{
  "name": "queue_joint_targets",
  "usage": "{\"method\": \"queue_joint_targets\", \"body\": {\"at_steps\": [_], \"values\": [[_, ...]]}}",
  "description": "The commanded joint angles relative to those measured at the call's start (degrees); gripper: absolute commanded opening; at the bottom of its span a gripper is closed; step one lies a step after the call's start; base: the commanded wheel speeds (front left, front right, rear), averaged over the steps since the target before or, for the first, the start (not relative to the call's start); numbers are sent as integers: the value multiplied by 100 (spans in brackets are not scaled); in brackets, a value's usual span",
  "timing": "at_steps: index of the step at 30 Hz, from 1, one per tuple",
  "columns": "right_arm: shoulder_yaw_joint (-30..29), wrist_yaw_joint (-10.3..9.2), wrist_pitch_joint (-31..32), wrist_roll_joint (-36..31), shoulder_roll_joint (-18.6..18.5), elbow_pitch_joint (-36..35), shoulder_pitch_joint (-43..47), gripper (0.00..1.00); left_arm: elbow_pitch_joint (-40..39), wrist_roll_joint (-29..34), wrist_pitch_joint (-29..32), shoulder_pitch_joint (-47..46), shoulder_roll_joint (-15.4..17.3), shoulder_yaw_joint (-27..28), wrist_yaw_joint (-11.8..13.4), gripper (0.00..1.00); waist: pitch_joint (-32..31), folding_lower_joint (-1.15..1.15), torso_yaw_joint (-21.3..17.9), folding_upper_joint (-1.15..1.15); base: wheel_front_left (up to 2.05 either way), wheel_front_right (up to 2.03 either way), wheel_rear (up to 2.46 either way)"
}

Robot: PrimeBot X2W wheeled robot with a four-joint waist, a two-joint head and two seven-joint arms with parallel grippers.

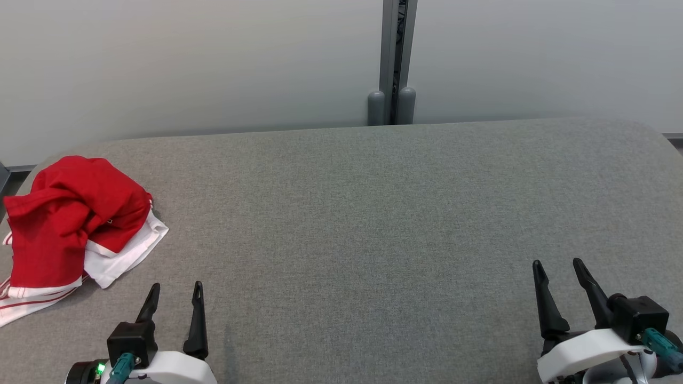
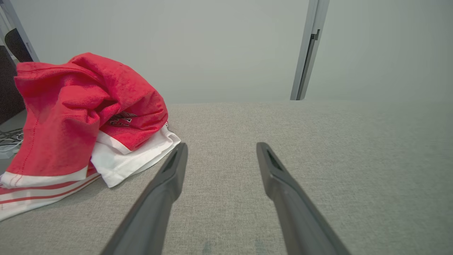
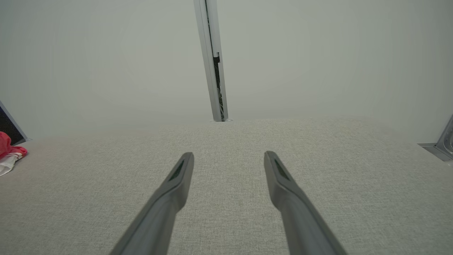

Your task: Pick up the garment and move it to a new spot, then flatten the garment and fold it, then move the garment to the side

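A crumpled red garment point(image 1: 69, 218) with white hems and red stripes lies bunched at the far left of the grey fabric table point(image 1: 373, 213). In the left wrist view the garment point(image 2: 81, 109) sits just left of my fingers. My left gripper point(image 1: 176, 290) stands open near the front edge, a short way right of and below the garment, with nothing between its fingers. My right gripper point(image 1: 559, 266) stands open at the lower right, far from the cloth. A small bit of the garment point(image 3: 10, 153) shows at the left edge of the right wrist view.
A pale wall with a grey vertical post point(image 1: 395, 58) runs behind the table. The table's rounded corners show at back left and back right. Cables point(image 2: 9, 140) lie on the floor beyond the table's left edge. A metal fixture point(image 3: 442, 143) is at the right.
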Motion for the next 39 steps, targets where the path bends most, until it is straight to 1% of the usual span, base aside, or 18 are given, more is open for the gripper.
{"method": "queue_joint_targets", "body": {"at_steps": [1,13,26,29,33,34,39], "values": [[-11,11,-54,-84,-41,-35,-41,100,-13,96,-46,14,37,2,40,100,2,0,1,0,0,0,0],[-122,11,-174,-584,1,-58,-18,100,-7,547,-164,26,31,43,85,100,12,0,23,0,0,0,0],[-93,11,-169,-543,21,-65,-44,100,-46,491,-159,-1,15,58,78,100,44,0,95,0,0,0,0],[-22,11,-169,-539,18,-73,-52,100,-42,467,-159,-31,14,87,63,100,71,0,215,0,0,0,0],[80,11,-168,-482,15,-61,-53,100,-33,462,-158,-30,11,96,66,100,84,0,493,0,0,0,0],[80,11,-168,-482,15,-61,-53,100,-33,462,-158,-30,11,96,66,100,84,0,493,0,0,0,0],[218,8,-168,-441,21,-32,-53,100,-20,489,-152,21,9,140,74,100,83,0,964,0,0,0,0]]}}
